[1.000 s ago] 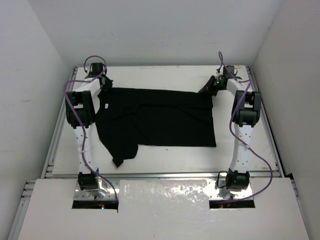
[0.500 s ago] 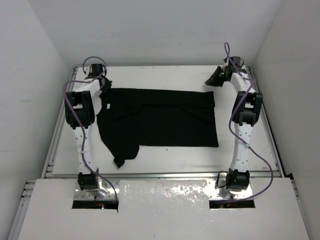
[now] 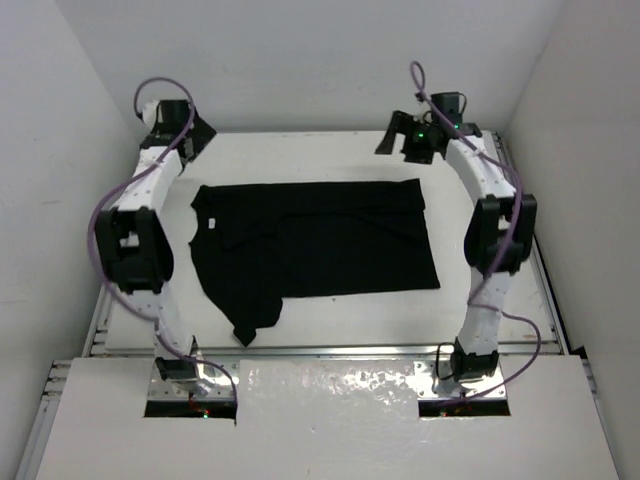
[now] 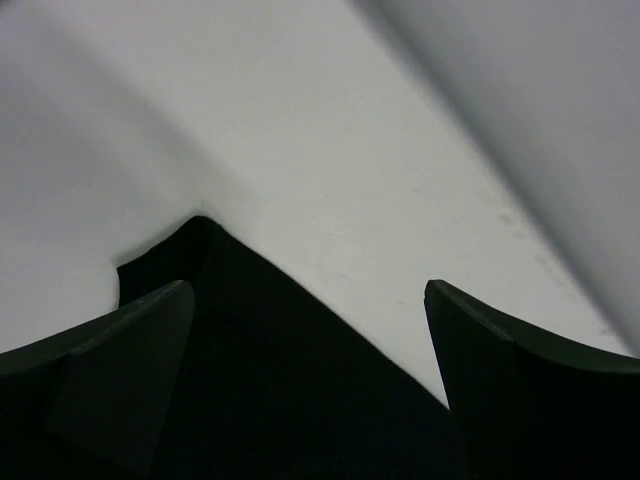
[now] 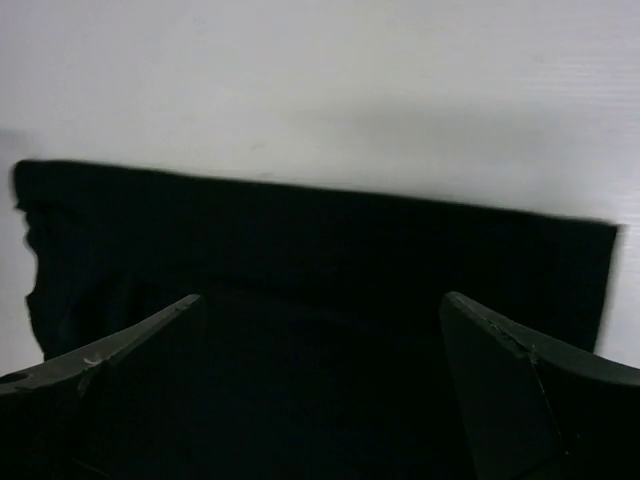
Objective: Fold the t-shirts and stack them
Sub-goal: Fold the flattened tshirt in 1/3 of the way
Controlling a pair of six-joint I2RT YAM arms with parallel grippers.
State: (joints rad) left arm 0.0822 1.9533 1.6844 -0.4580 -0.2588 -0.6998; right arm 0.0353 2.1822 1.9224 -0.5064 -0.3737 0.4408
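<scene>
One black t-shirt (image 3: pixel 320 240) lies spread flat on the white table (image 3: pixel 330 155), neck toward the left, with one sleeve (image 3: pixel 255 325) sticking out toward the near edge. My left gripper (image 3: pixel 203 135) hovers above the shirt's far left corner, open. In the left wrist view its fingers (image 4: pixel 110 360) stand wide apart over that corner of the t-shirt (image 4: pixel 280 400), with nothing between them. My right gripper (image 3: pixel 395 140) hovers above the far right corner, open too. Its fingers (image 5: pixel 530 380) frame the t-shirt's (image 5: pixel 320 240) far edge from above, touching nothing.
White walls close in the table at the back and on both sides. Metal rails (image 3: pixel 105 290) run along the table's edges. A shiny foil-covered ledge (image 3: pixel 330 385) spans the front between the two arm bases.
Both grippers have let go of the shirt's far edge, opened wide and lifted up and back. The shirt has settled flat, slightly farther toward the near edge.
</scene>
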